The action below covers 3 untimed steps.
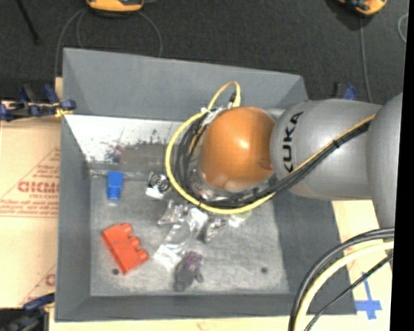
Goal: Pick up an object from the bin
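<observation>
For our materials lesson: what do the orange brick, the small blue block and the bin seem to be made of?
Orange brick: likely moulded plastic, even colour, studs on top. Blue block: probably plastic too, flat even colour. Bin: grey metal, dull, scuffed and speckled floor.

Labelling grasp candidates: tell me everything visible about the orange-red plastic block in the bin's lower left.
The orange-red plastic block looks like a chunky moulded toy piece with rounded bumps along its right edge and a dark spot near its lower end. It lies flat and slanted on the floor of the grey metal bin, lower left. Nothing touches it: a small blue block lies apart above it, a heap of clear crinkled pieces to its right.
</observation>
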Motion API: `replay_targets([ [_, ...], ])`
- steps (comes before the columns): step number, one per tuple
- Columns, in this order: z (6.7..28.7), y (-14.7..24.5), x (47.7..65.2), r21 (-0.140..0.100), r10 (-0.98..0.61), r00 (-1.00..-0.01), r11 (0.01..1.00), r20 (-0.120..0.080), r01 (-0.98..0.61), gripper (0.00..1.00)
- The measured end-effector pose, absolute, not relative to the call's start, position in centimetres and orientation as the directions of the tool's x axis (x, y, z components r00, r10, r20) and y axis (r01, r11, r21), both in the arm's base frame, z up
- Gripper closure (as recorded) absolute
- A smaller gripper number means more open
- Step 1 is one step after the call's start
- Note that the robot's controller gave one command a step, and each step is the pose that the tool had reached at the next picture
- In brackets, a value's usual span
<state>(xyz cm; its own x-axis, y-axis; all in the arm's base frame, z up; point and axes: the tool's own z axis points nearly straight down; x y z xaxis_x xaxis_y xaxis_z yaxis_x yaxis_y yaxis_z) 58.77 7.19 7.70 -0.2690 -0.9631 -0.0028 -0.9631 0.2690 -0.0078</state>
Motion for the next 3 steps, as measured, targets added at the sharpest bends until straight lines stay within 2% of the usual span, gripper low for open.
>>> replay_targets([
  [1, 7.79, 8.19, 56.83, -0.021, -0.97, -0.243, 0.243, -0.008, -0.97, 0.0],
  [2, 7.99, 8.13, 56.89, -0.017, -0.969, -0.249, 0.249, -0.004, -0.968, 1.0],
  [3, 8.43, 7.97, 57.01, -0.004, -0.967, -0.254, 0.254, -0.001, -0.967, 1.0],
])
